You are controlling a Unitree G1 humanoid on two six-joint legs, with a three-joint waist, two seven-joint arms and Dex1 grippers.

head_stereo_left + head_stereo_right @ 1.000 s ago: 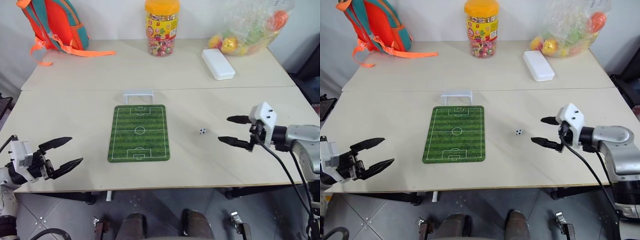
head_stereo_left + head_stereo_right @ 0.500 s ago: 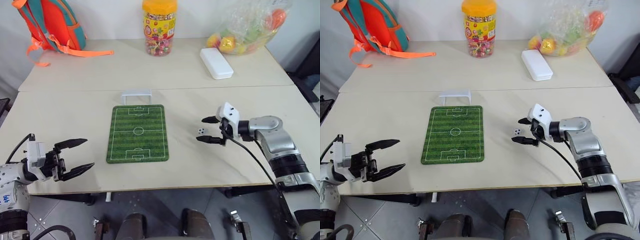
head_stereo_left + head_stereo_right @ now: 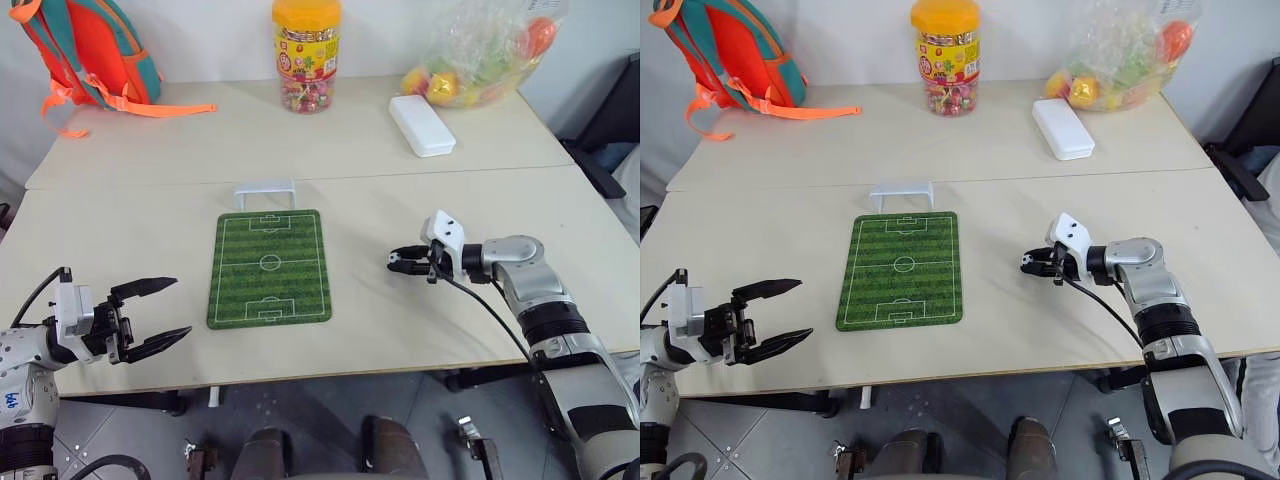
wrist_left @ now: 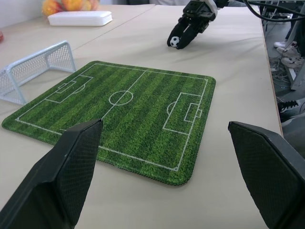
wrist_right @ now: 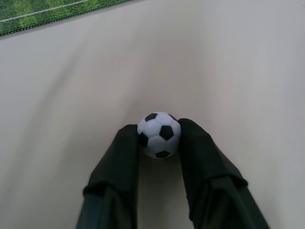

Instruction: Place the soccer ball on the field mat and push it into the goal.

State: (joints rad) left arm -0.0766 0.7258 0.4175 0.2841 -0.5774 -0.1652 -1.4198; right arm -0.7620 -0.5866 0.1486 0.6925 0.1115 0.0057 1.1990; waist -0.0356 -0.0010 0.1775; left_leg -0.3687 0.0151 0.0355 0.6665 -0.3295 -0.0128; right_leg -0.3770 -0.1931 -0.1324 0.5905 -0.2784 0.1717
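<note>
My right fingers (image 5: 158, 143) pinch the ball (image 5: 159, 134) on the bare bench (image 3: 420, 330), left fingers (image 3: 155, 315) spread idle; placing it on the mat (image 3: 268, 268) and pushing it into the goal (image 3: 264, 192) remain.

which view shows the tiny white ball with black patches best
The right wrist view: the tiny white soccer ball with black patches sits large and sharp, pinched between the right gripper's black fingers. The left wrist view shows it small and distant beyond the green field mat. In the eye views it is a speck at the fingertips.
</note>
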